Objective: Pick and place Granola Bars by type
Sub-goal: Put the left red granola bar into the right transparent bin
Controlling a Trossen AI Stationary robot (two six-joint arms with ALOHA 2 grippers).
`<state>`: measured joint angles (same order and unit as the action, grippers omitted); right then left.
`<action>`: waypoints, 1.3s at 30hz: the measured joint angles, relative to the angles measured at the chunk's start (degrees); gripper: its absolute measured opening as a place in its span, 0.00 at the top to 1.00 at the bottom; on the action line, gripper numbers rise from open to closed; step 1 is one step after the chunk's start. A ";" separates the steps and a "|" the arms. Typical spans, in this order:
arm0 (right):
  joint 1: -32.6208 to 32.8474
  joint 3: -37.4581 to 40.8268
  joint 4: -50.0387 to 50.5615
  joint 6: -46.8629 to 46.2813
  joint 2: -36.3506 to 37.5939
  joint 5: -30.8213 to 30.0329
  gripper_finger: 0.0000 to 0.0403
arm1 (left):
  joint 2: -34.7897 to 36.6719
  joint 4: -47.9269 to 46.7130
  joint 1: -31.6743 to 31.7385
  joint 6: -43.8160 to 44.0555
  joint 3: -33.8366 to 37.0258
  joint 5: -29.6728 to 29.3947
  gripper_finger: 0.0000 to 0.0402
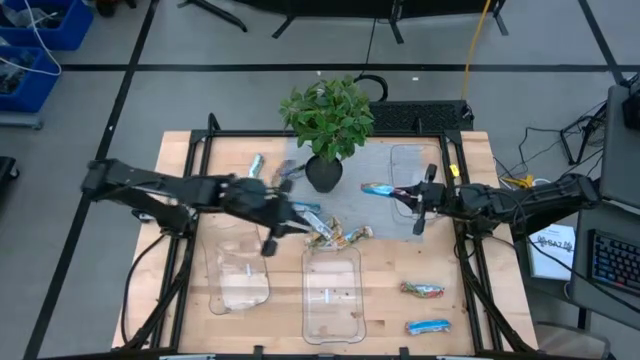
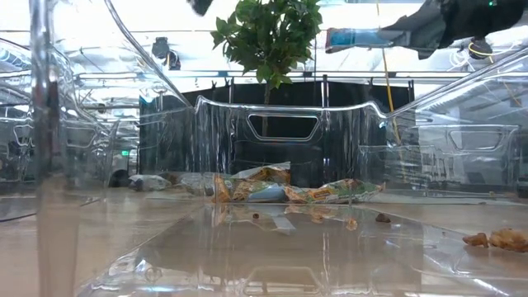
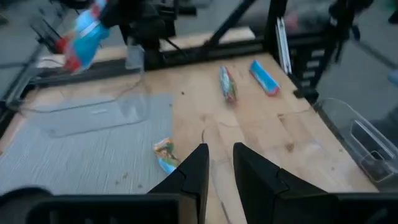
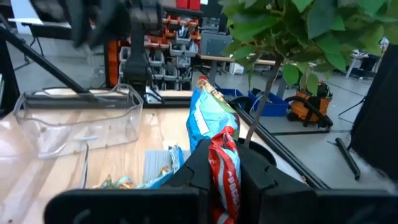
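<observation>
I have a blue and red bar pinched in the right gripper, lifted above the mat near the far clear tray; I should carry it level over that tray's rim before letting go. My left gripper hovers with jaws slightly apart and empty over the bar pile. The potted plant crowds the path between the arms.

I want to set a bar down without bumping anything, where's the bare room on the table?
Bare wood lies between the middle clear tray and the two loose bars at the right. The grey mat under the right pincer is taken up by the far clear tray. It is crowded around the bar pile by the plant pot.
</observation>
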<state>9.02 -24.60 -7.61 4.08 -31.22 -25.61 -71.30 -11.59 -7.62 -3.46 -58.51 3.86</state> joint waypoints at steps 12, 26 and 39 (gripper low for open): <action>-0.01 0.93 9.15 -3.43 6.63 -1.36 0.94 | 25.03 41.14 1.65 7.87 43.38 0.04 0.81; -0.03 10.40 9.15 -6.81 16.87 -19.23 0.94 | 29.78 52.24 -0.09 6.54 53.30 -0.92 0.81; -2.78 13.25 12.70 -15.81 18.05 -25.39 0.95 | 29.78 52.02 -0.13 4.63 53.30 -0.92 0.81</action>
<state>6.24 -11.35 5.09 -11.74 -13.17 -50.99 -41.52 40.43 -7.75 1.16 -5.21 2.94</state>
